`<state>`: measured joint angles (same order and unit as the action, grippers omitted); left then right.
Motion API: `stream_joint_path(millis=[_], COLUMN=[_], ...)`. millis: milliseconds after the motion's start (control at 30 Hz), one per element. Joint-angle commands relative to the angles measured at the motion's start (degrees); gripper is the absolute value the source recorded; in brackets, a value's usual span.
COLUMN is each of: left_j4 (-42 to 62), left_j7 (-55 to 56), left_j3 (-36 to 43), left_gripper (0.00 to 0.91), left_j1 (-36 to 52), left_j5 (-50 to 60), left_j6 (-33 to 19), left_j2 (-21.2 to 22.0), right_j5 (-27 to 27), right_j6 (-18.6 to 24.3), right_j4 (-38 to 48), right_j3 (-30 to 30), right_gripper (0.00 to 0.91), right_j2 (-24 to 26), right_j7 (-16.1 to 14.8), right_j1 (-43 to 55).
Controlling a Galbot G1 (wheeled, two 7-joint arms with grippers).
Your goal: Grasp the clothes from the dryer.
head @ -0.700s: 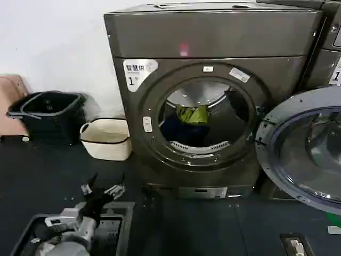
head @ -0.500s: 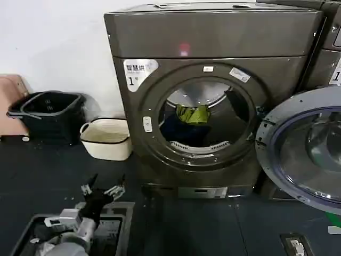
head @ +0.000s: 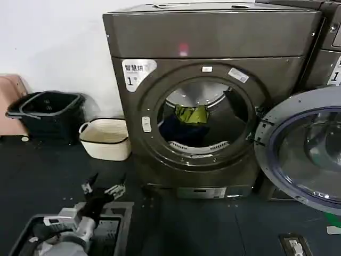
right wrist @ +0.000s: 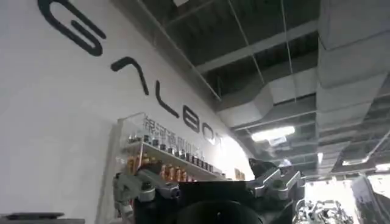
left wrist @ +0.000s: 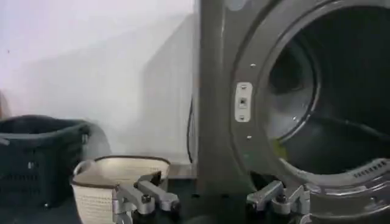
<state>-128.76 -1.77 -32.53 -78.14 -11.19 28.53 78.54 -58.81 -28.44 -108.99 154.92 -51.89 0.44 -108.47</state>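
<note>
Two clothes (head: 185,121), one yellow-green over one dark navy, are lodged inside the dryer (head: 205,96), stickered "1", door swung open. Left gripper (head: 102,190) is held low before it, fingers (left wrist: 146,198) spread, empty. Right gripper (right wrist: 210,185) is raised toward "GALBOT" wall lettering (right wrist: 131,70), fingers apart, empty.

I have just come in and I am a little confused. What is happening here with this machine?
A robot faces an open dryer. The clothes, a yellow-green piece on a dark navy one, lie untouched in the drum. The left gripper hovers low in front, open and empty. The right gripper points toward the ceiling, open.
</note>
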Motion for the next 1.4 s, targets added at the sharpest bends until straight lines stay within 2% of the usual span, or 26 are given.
stream_joint_path(millis=[33, 1400], left_j4=[0.2, -1.7], left_j7=[-0.6, 1.6], left_j3=[0.6, 3.4], left_gripper=[0.907, 0.907], left_j1=[0.1, -1.3], left_j5=[0.8, 3.9], left_j6=[-0.4, 0.0], left_j2=[0.1, 1.0], right_j5=[-0.5, -0.5], right_j6=[0.3, 0.3], right_j4=[0.0, -0.1], right_j3=[-0.1, 0.3], right_gripper=[0.907, 0.907], right_j2=[-0.1, -0.3], right_j7=[-0.2, -0.7], right_j1=[0.0, 0.2])
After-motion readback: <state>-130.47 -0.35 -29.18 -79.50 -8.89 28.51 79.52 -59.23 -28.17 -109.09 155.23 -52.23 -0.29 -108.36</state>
